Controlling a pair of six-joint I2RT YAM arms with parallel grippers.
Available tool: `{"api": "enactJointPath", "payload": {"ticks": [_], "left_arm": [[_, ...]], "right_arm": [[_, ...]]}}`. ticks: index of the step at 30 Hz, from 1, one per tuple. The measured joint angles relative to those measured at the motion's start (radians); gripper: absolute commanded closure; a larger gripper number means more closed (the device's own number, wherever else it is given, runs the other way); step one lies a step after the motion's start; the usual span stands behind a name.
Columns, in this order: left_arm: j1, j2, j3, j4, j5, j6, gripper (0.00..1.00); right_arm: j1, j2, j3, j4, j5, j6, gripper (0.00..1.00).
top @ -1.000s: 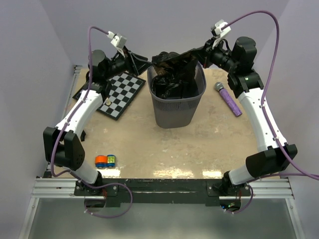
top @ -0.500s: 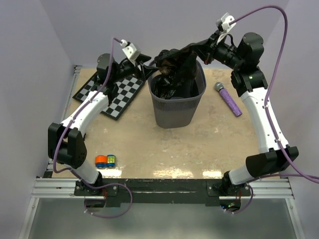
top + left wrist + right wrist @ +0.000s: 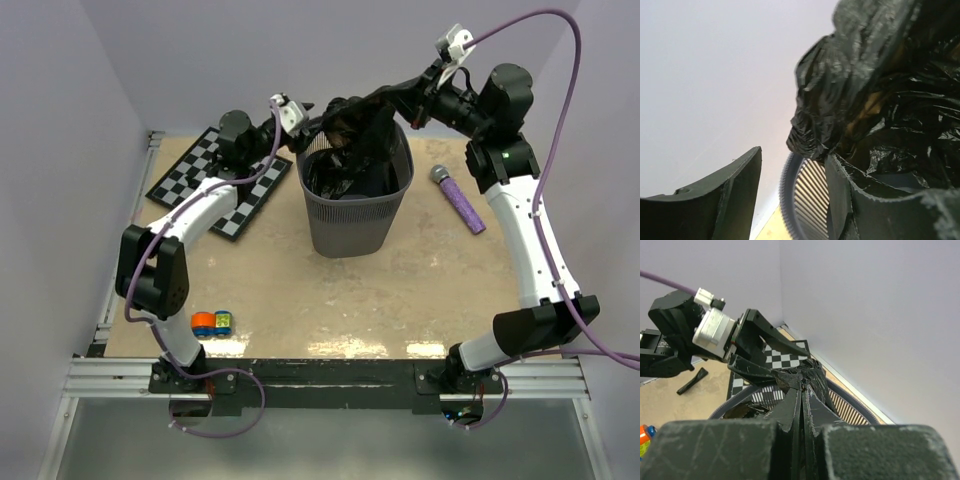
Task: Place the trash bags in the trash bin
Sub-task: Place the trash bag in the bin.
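The bin (image 3: 350, 228) stands mid-table (image 3: 400, 300), and its inside is partly hidden by the bag (image 3: 365, 125); black crinkled plastic fills much of the mouth, so the floor cannot be seen, nor whether this is one bag or several; the bin's far rim is covered as well. The bag lies partly in the bin, and its upper part is lifted in a bunch above the far rim, slanting up toward the right arm. From above, the claws' tips, save one of the left claw's, are lost against the black plastic. The wrist views settle it: the right claw (image 3: 802, 395) has its fingers pressed together with a pinch of bag between them, above the rim; the left claw (image 3: 794, 156) has its fingers apart, one finger (image 3: 840, 195) against the underside of the bunch, the other clear of it, the bin's rim showing between them. The left wrist view is mostly blank wall and plastic, with the fingers cut off at the lower edge. A chessboard (image 3: 185, 172) lies left of the bin, partly under the left arm; a purple mic (image 3: 460, 200) lies right of the bin, apart from it; a small orange and blue thing (image 3: 212, 322) sits near the front left edge, too small to identify.
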Motion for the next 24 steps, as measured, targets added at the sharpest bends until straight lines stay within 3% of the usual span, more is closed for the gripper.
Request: {"api": "enactJointPath", "payload": {"ticks": [8,15,24], "left_arm": [[-0.073,0.01,0.002,0.012,0.04,0.193,0.63],[-0.088,0.021,0.034,0.001,-0.016,0.252,1.0],[-0.037,0.048,0.322,-0.25,0.008,0.196,1.0]], "right_arm": [[-0.041,-0.016,-0.011,0.0,-0.011,0.015,1.0],[-0.063,-0.054,-0.056,0.004,-0.022,0.029,1.0],[-0.2,-0.04,-0.071,0.007,-0.045,0.039,1.0]]}}
